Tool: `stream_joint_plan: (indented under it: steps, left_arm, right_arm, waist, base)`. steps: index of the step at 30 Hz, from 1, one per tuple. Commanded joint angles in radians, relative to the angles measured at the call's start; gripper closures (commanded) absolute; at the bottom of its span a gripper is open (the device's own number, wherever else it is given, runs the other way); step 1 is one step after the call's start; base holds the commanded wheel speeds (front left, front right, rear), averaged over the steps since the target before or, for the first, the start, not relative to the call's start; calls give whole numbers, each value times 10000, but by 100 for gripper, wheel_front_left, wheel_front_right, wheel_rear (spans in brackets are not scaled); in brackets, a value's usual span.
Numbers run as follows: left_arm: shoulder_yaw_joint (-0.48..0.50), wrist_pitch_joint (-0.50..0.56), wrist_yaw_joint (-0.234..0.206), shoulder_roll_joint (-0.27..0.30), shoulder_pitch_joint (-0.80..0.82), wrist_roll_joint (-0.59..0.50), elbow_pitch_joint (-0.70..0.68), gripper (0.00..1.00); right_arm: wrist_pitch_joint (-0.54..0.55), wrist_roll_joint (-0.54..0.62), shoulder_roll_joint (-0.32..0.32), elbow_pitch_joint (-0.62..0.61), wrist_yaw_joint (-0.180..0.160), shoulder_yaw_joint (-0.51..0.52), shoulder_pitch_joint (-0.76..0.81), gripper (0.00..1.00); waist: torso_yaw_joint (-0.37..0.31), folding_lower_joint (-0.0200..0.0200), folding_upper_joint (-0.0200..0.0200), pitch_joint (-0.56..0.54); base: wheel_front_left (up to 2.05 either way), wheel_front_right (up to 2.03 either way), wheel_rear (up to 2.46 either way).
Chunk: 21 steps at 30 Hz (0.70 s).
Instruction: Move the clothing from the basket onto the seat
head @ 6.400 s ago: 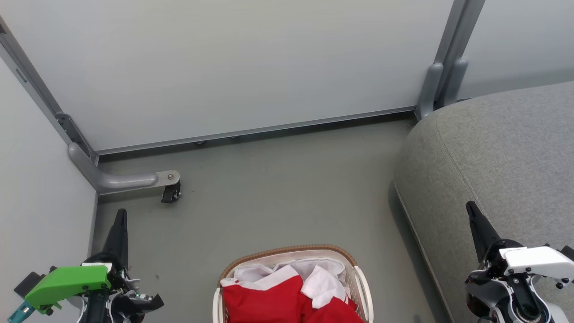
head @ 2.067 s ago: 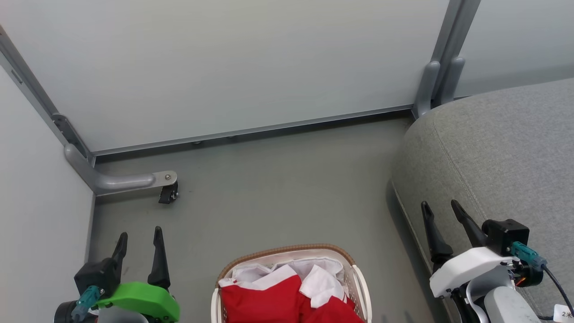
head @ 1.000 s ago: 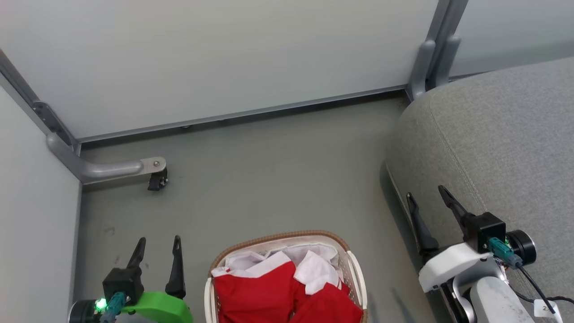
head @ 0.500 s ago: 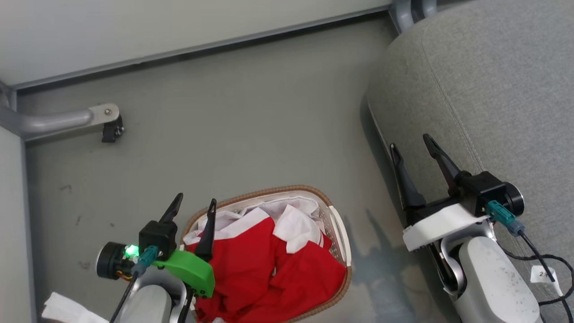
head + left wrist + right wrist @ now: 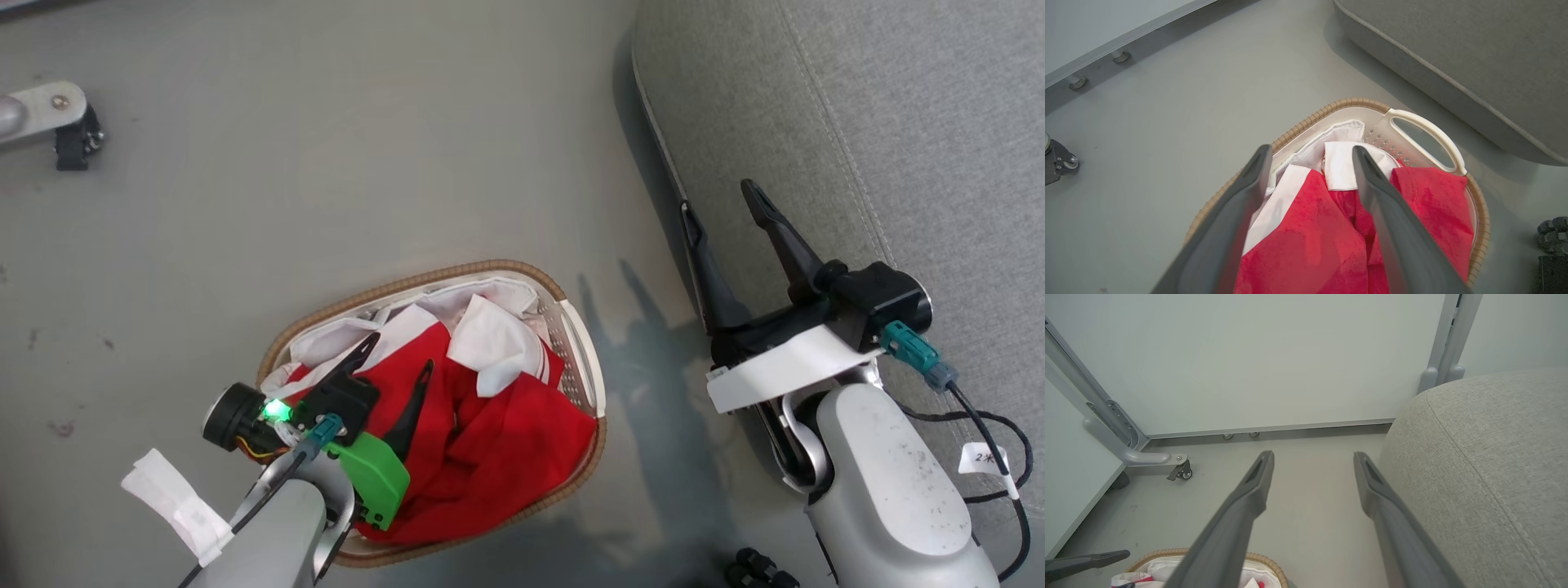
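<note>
Clothing [image 5: 490, 441] heaped in the basket [image 5: 584, 359] on the floor looks soft, light and floppy; a raised red fold mid-pile should suit a pinch. The left gripper [image 5: 398, 351] hangs over it, 2 fingers spread, grasping nothing. The fabric is bright red with white collars. The right gripper [image 5: 718, 198], likewise spread and empty, hovers beside the grey seat [image 5: 898, 122].

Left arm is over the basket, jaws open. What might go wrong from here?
The left gripper, jaws open, hangs over both the red clothing and the white cloth, so a grab may take the cloth too. The clothing lies bunched in the basket; lifting it might drag or tip the basket. The right gripper sits close to the seat edge and may brush it.
</note>
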State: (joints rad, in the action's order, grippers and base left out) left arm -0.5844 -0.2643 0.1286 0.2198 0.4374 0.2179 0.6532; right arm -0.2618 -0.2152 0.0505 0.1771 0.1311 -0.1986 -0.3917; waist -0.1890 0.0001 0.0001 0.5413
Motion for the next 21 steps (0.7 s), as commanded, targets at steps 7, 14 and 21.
stream_joint_plan:
  steps: [7,14,21]
  left_arm:
    - [-1575,-3,33,478,1061,-115,976,0]
    - [-3086,2,33,736,1742,-116,1985,0]
    - [-4091,0,33,925,2455,-193,3092,0]
  right_arm:
    - [-48,-141,13,-526,-6,-297,-537,0]
    - [-48,-103,14,-803,-6,-444,-680,0]
    - [-48,-93,12,-886,-6,-340,-648,0]
  waist:
    - [-751,-1,-1,1773]
    - [-879,-1,-1,2438]
    - [-885,-1,-1,2918]
  base:
    - [0,0,0]
    - [0,0,0]
    - [0,0,0]
